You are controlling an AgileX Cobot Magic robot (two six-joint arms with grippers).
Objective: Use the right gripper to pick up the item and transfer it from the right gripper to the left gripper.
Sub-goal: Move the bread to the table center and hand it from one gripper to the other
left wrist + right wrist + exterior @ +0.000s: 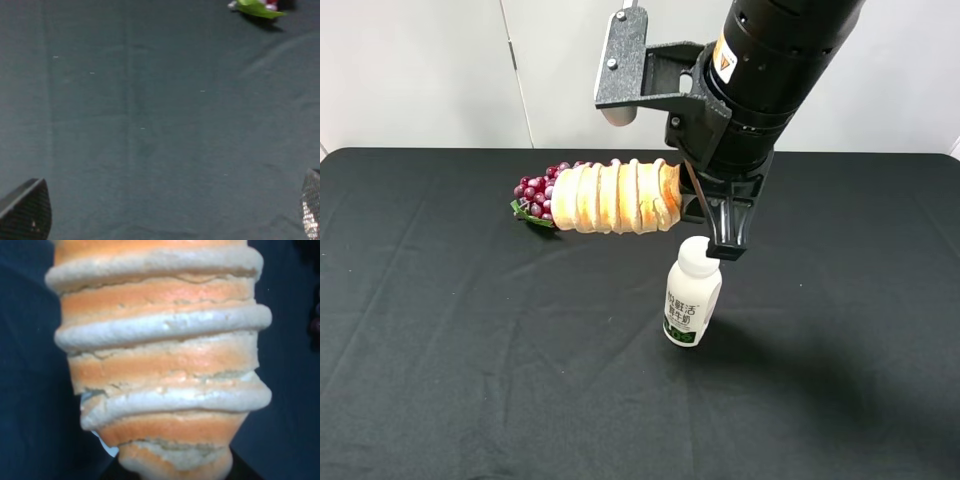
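The item [615, 197], a golden-tan ridged bread roll, hangs level above the black table, and my right gripper [688, 200] is shut on its right end. In the right wrist view the item [160, 360] fills the picture, with its near end squeezed narrow where the jaws hold it. My left gripper [167, 212] does not show in the exterior high view. In the left wrist view its two fingertips [25, 212] stand far apart at the frame's corners, open over bare cloth with nothing between them.
A red grape bunch [534, 195] with a green leaf [260, 8] lies on the black table [440, 330] behind the roll's left end. A white milk bottle [692, 295] stands just below my right gripper. A grey bracket [620, 65] sticks out from the right arm.
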